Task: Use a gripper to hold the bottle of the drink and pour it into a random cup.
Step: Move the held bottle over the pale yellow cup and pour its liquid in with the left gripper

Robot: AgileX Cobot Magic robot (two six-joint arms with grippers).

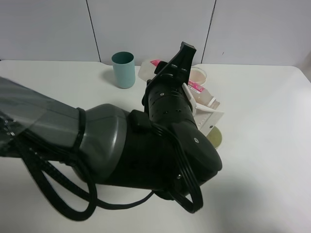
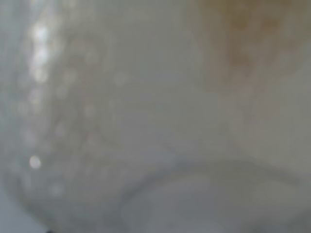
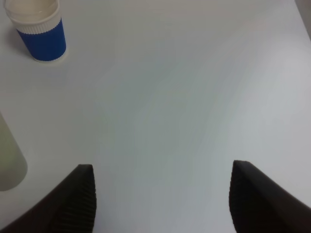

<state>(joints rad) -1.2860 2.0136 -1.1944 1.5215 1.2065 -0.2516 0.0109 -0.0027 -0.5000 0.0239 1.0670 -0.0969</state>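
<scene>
- Bulky black-covered left arm [image 1: 121, 145] fills the foreground of the high view, black cable [image 1: 73, 194] looped under it, reaching away over the white table [image 1: 262, 160].
- Left gripper [image 1: 206, 109], black with a white bracket on its side, is clamped on the bottle [image 1: 201, 94]; bottle tipped well over, lying close to horizontal, red-and-white label showing.
- Pale yellowish-green cup [image 1: 215, 137] sits just below and beside the gripper, only part of its rim showing past the claw.
- Whether liquid is leaving the bottle cannot be told from the high view.
- Left wrist view is a close blur: clear plastic wall of the bottle [image 2: 121, 121] with a brownish patch of the drink [image 2: 243, 48] at one corner.
- Teal cup [image 1: 123, 69] stands upright farther back on the table, apart from the arm.
- Right gripper [image 3: 163, 194]: dark ribbed fingers [image 3: 77, 199] spread wide, nothing between them, bare table below.
- White cup with blue sleeve [image 3: 41, 31] stands upright, well apart from the right gripper.
</scene>
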